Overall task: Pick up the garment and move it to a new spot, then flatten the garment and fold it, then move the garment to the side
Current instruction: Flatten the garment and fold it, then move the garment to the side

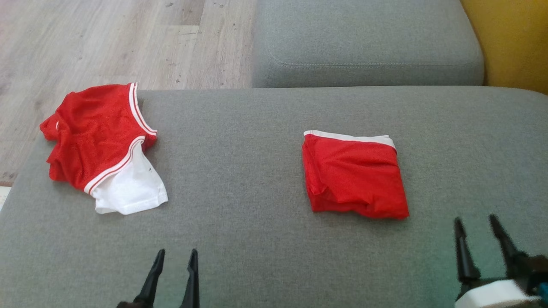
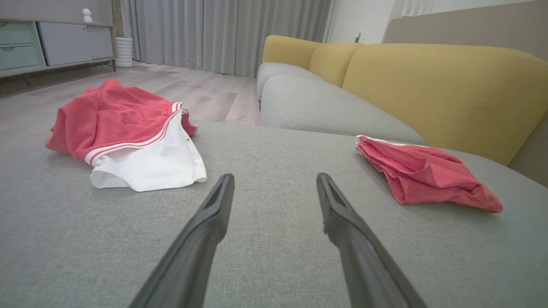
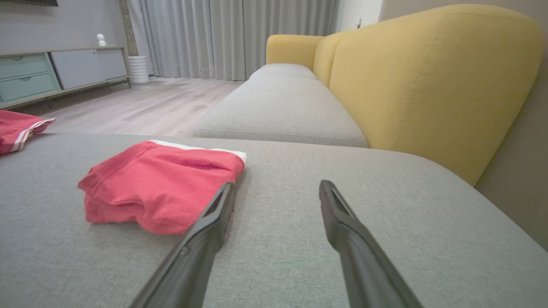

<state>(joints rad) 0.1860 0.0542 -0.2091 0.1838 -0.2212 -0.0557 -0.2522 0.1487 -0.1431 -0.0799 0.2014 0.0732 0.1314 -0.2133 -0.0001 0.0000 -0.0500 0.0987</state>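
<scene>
A crumpled red garment with white trim and a white lining [image 1: 102,145] lies at the far left of the grey sofa cushion [image 1: 239,171], also seen in the left wrist view [image 2: 128,137]. A second red garment with a white waistband [image 1: 353,175] lies folded into a neat square right of centre [image 3: 158,186] [image 2: 424,173]. My left gripper [image 1: 175,261] is open near the front edge, empty, well short of both garments [image 2: 274,184]. My right gripper [image 1: 477,224] is open and empty, just to the near right of the folded garment [image 3: 276,190].
A second grey seat cushion [image 1: 368,42] adjoins at the back, with the yellow backrest [image 1: 513,38] to the right. Wooden floor [image 1: 107,42] lies beyond the cushion's left and back edges. A sideboard [image 2: 51,42] and curtains [image 2: 227,34] stand far off.
</scene>
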